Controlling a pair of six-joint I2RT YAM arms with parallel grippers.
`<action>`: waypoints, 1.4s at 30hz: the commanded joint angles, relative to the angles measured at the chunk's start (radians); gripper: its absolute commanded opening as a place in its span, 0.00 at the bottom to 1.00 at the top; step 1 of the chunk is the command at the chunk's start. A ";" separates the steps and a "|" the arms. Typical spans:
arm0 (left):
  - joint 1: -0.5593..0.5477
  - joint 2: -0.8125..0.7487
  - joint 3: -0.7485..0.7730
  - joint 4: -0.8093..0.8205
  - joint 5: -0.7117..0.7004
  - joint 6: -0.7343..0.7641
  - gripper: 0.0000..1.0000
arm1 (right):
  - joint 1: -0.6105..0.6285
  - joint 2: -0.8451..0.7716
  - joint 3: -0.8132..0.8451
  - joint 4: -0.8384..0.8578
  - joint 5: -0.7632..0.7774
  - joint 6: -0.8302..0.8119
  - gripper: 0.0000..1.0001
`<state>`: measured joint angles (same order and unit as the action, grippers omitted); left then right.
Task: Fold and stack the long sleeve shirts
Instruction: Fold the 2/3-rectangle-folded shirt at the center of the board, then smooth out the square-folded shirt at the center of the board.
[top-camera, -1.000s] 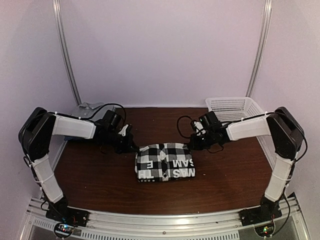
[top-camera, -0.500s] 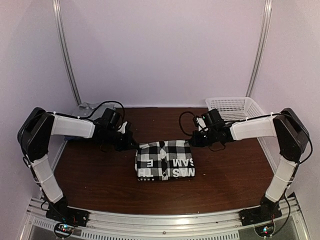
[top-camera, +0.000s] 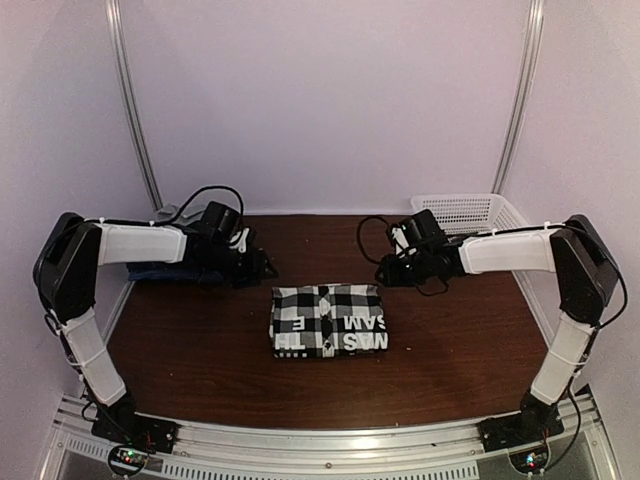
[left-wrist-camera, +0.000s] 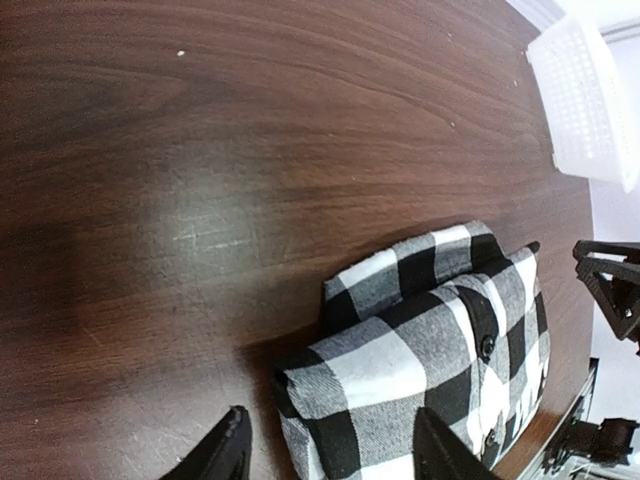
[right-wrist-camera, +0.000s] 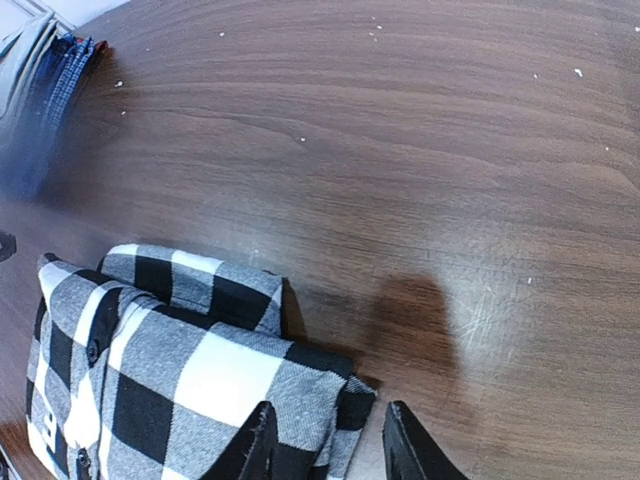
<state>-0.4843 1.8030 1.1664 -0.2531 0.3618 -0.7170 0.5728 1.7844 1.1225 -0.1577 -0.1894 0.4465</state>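
Note:
The black-and-white plaid shirt (top-camera: 328, 320) lies folded in a neat rectangle at the table's middle, white lettering along its near edge. My left gripper (top-camera: 264, 267) is open and empty, just behind the shirt's far left corner. In the left wrist view the open gripper (left-wrist-camera: 335, 462) frames that corner of the shirt (left-wrist-camera: 430, 340) without touching it. My right gripper (top-camera: 384, 272) is open and empty, just behind the far right corner. In the right wrist view the open gripper (right-wrist-camera: 330, 450) hovers over that corner of the shirt (right-wrist-camera: 180, 370).
A white mesh basket (top-camera: 470, 215) stands at the back right and shows in the left wrist view (left-wrist-camera: 590, 100). A pile of dark blue and grey shirts (top-camera: 160, 268) lies at the back left under the left arm, and shows in the right wrist view (right-wrist-camera: 40, 90).
Both grippers have drawn back from the plaid shirt's far corners toward the back of the table. The shirt's far edge now lies flat and free.

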 joint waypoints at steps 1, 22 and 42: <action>-0.067 -0.068 0.018 -0.012 -0.036 0.013 0.46 | 0.087 -0.063 0.029 -0.040 0.061 -0.011 0.37; -0.202 0.236 0.259 -0.053 -0.037 -0.012 0.10 | 0.229 0.228 0.259 -0.066 0.022 0.012 0.30; -0.131 0.381 0.323 -0.066 -0.054 0.004 0.09 | 0.041 0.301 0.173 0.066 -0.167 0.091 0.36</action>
<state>-0.6319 2.1563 1.4799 -0.3019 0.3336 -0.7338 0.6685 2.1017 1.3598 -0.1116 -0.3248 0.5076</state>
